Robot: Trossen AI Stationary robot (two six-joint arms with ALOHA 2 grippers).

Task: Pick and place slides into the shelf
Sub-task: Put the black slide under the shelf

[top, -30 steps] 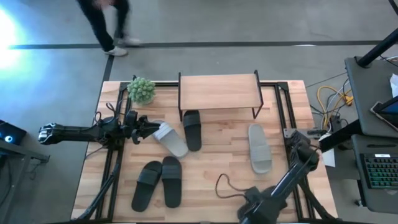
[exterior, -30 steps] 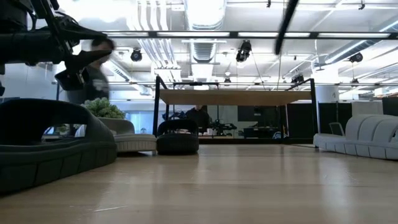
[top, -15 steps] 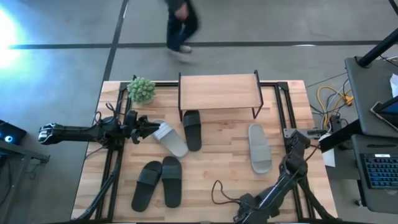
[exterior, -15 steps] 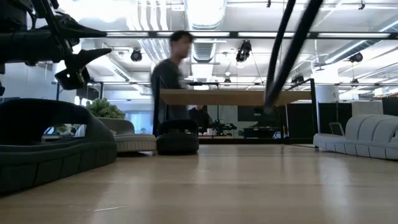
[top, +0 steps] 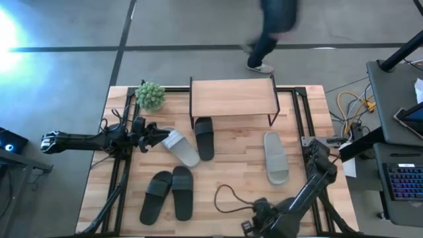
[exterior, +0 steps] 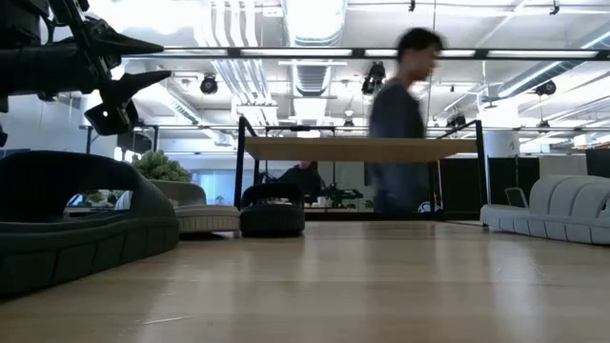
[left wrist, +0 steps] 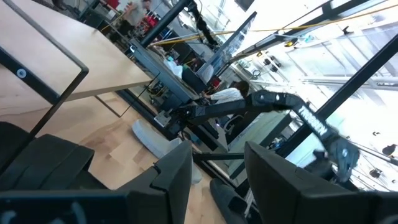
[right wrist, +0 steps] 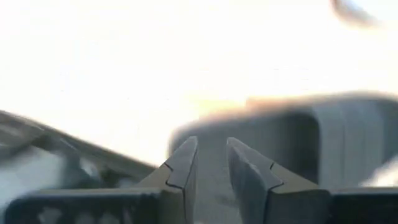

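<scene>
Left pincer [top: 160,136] hovered part open and empty, just short of a light grey slide [top: 181,148].

Right pincer [right wrist: 210,163] parted a little, holding nothing, low at the bench's [top: 231,165] near edge. Shelf [top: 231,98] beyond and to one side of left pincer. Risked nudging the neighbouring black slide [top: 204,137] under the shelf.
</scene>
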